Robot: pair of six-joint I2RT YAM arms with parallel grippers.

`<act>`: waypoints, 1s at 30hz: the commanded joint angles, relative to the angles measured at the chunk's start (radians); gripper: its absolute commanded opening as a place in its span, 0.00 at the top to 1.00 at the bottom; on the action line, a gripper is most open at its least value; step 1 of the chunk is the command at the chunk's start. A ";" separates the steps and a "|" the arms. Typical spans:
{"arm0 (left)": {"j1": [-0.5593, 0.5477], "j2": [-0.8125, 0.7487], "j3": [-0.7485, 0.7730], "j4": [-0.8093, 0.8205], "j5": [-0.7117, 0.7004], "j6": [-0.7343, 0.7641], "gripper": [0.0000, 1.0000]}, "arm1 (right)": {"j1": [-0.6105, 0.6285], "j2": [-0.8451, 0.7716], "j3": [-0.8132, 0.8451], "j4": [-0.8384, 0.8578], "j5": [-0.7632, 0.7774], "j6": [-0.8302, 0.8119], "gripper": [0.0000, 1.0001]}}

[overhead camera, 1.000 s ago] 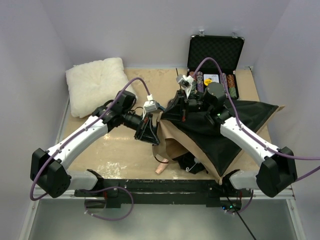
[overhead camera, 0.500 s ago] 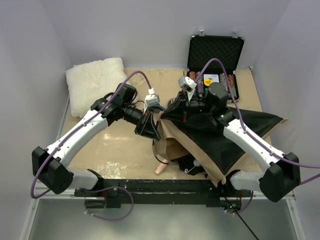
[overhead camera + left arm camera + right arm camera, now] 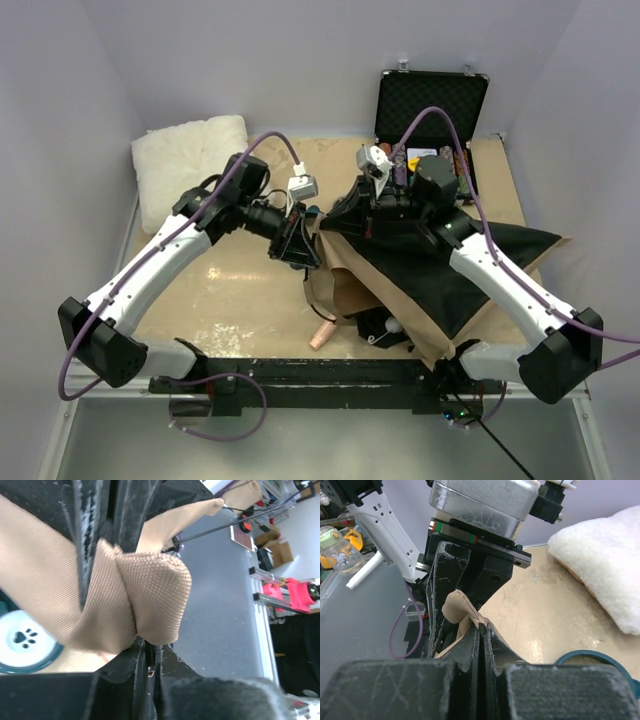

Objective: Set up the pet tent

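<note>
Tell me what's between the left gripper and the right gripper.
A short tan fold of the pet tent. The left gripper and right gripper face each other, each with jaws shut on it. Both wrist views show this.

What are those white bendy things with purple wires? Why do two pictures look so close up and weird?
Those are two robot arms bolted to a table. One picture looks down from above. The other two come from small cameras on each wrist, so everything looks very close. On the table are a fluffy white pillow, an open black case and a floppy brown-and-black pet tent. The left gripper and the right gripper are both pinched shut on the tent's tan cloth.
</note>
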 commanded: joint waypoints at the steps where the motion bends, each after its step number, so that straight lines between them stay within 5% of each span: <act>1: 0.025 -0.034 0.046 0.036 -0.061 -0.014 0.74 | 0.005 -0.013 0.138 0.044 0.049 -0.014 1.00; 4: 0.073 -0.031 0.080 0.036 -0.081 0.007 0.45 | -0.008 -0.004 0.179 0.029 0.066 -0.005 1.00; 8: 0.145 -0.048 0.106 0.044 -0.113 0.040 0.20 | -0.029 0.009 0.193 -0.018 0.120 -0.009 1.00; 16: 0.164 -0.218 -0.095 0.320 -0.224 -0.037 0.13 | -0.087 0.042 0.179 -0.017 0.182 0.063 1.00; 23: 0.153 -0.364 -0.228 0.490 -0.152 0.086 0.12 | -0.164 0.069 0.213 -0.017 0.463 0.130 1.00; 30: -0.023 -0.391 -0.368 0.651 -0.185 -0.063 0.16 | -0.190 0.027 0.170 0.125 0.658 0.257 1.00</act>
